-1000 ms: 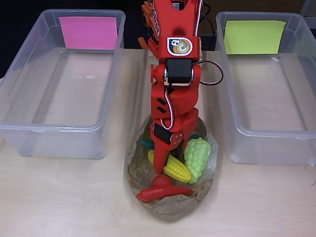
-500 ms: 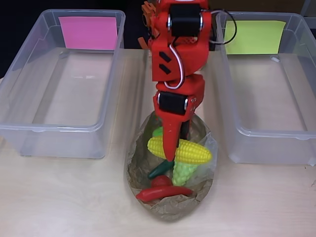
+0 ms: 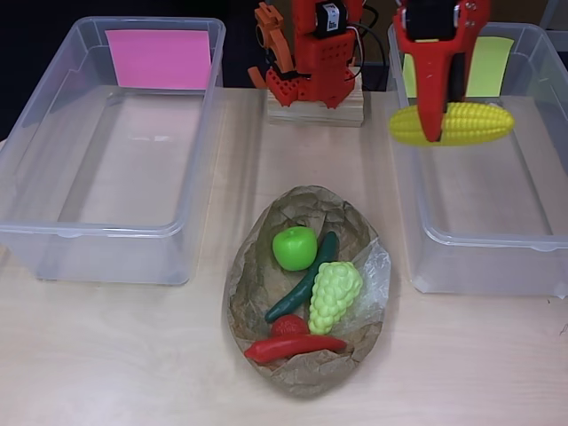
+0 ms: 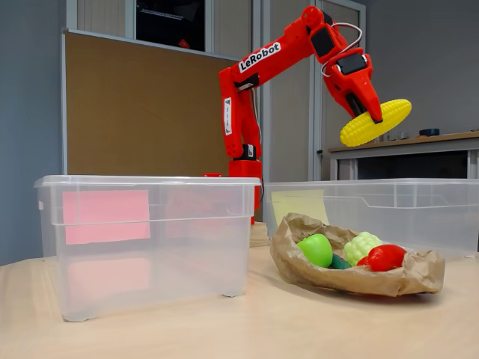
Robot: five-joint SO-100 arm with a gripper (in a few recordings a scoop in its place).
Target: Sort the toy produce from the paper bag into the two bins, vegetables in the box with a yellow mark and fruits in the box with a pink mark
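Observation:
My red gripper (image 3: 441, 115) (image 4: 376, 117) is shut on a yellow corn cob (image 3: 451, 123) (image 4: 376, 122) and holds it high in the air above the clear bin with the yellow mark (image 3: 456, 67) (image 4: 299, 205). The clear bin with the pink mark (image 3: 160, 59) (image 4: 105, 215) stands on the left of the overhead view. Between the bins lies the opened paper bag (image 3: 306, 368) (image 4: 352, 277). It holds a green apple (image 3: 295, 248) (image 4: 315, 249), a dark green cucumber (image 3: 302, 289), pale green grapes (image 3: 335, 294) (image 4: 362, 245), a red tomato (image 3: 289, 326) (image 4: 384, 256) and a red chili pepper (image 3: 294, 346).
The arm's base (image 3: 315, 84) sits on a wooden block at the table's back edge between the two bins. Bare tabletop (image 3: 115, 355) runs along the front on both sides of the bag.
The gripper closed on the corn in the bag, lifted it out and swung it up and right over the yellow-marked bin. The green apple, cucumber and grapes in the bag are now uncovered.

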